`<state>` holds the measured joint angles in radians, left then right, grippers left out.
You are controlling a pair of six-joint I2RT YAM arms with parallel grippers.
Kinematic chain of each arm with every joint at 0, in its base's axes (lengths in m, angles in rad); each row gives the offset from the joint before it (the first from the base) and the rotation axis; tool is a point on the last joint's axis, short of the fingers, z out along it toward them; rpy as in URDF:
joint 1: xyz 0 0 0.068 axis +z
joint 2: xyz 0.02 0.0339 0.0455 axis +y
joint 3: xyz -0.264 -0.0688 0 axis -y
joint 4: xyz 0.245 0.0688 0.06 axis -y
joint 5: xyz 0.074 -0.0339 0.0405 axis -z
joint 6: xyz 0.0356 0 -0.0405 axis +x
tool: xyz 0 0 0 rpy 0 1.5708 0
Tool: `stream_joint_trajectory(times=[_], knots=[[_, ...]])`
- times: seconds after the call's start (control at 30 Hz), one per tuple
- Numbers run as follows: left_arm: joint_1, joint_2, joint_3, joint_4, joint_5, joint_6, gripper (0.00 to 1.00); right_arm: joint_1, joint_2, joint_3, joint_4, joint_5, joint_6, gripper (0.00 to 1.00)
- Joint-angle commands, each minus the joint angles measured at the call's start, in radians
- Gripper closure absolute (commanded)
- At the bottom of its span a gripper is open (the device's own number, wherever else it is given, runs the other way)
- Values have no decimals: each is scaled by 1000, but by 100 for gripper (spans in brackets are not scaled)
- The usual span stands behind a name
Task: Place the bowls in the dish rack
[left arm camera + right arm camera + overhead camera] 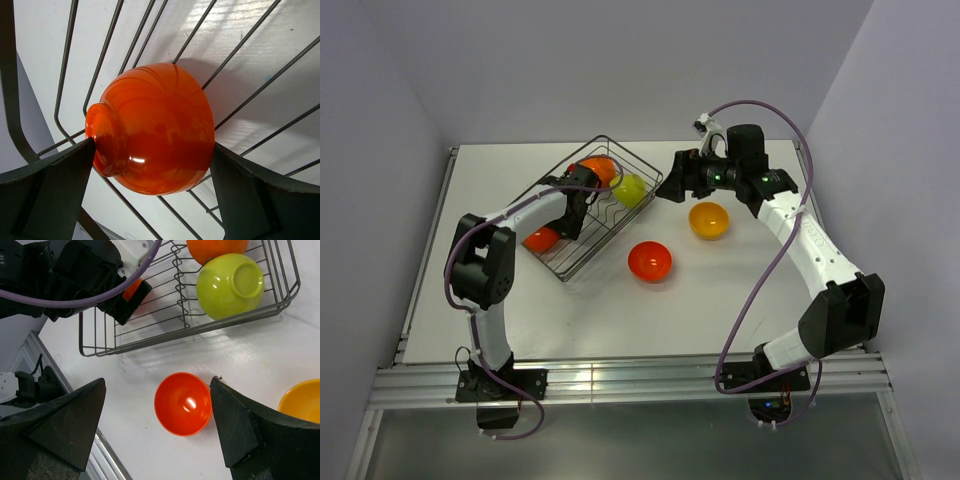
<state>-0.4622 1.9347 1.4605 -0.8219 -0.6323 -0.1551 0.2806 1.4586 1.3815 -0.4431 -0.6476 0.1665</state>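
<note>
The dish rack (636, 161) is a dark wire basket standing at the back left. It holds an orange bowl (599, 168), a lime green bowl (629, 189) and a red-orange bowl (541, 238). My left gripper (578, 210) reaches into the rack. In the left wrist view it (153, 145) is open, and the red-orange bowl (155, 125) lies on its side on the wires (240, 107) between the fingers. Another red-orange bowl (649, 261) and a yellow-orange bowl (709, 220) sit upright on the table. My right gripper (670, 186) hovers open beside the rack, high above the red-orange bowl (182, 403).
In the right wrist view the rack's (150, 337) front rail runs between my right gripper (157, 382) and the green bowl (230, 285). My left arm (75, 270) and its purple cable hang over the rack. The table's metal edge (107, 452) lies close on the left.
</note>
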Motion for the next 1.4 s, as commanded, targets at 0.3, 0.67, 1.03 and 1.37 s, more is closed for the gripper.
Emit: stream_joint_trajectory(times=[0.3, 0.67, 1.03, 1.37], knots=[[-1, 3, 40, -13, 53, -26, 0, -11, -58, 8, 3, -3, -9, 8], [3, 17, -6, 73, -56, -34, 0, -9, -60, 11, -8, 2, -31, 8], [4, 10, -6, 61, 43, -92, 0, -11, -60, 27, -34, 13, -56, 7], [3, -42, -6, 63, 82, -112, 0, -17, -73, 8, -23, -1, -59, 5]])
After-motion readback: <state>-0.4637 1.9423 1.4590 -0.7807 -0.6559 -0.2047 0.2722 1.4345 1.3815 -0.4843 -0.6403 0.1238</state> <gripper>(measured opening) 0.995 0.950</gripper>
